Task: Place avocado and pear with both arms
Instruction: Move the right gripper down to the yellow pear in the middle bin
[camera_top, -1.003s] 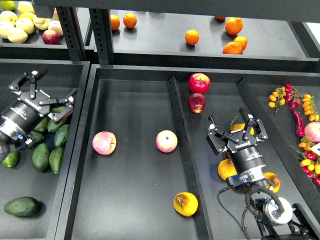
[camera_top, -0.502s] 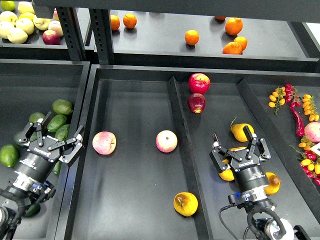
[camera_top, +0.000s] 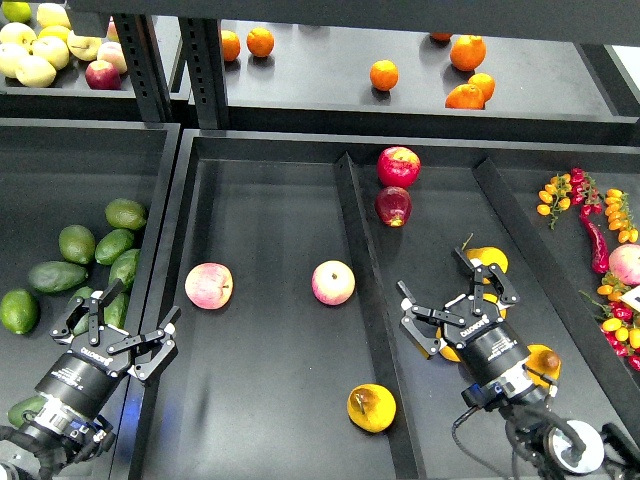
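Note:
The avocado (camera_top: 57, 276) is dark matte green and elongated, lying in the left tray (camera_top: 40, 150) among lighter avocados. My left gripper (camera_top: 120, 325) is open and empty, near the tray's right wall, below and right of the avocado. The pear (camera_top: 371, 407) is yellow-orange with a brownish-red blotch and lies near the front of the middle tray. My right gripper (camera_top: 455, 290) is open and empty in the right compartment, up and right of that pear. It partly hides other yellow-orange pears (camera_top: 487, 258).
Two pink-and-yellow apples (camera_top: 208, 286) (camera_top: 333, 282) lie in the middle tray. Two red apples (camera_top: 398, 166) lie behind the right gripper. A divider (camera_top: 362, 290) splits the trays. Another dark avocado (camera_top: 20, 410) peeks from under my left arm. Peppers (camera_top: 590, 215) lie at the right and oranges (camera_top: 383, 74) on the back shelf.
Both arms have drawn back toward the near edge with the grippers open. The left gripper has left the avocado pile, uncovering it. The right gripper has backed off a yellow pear.

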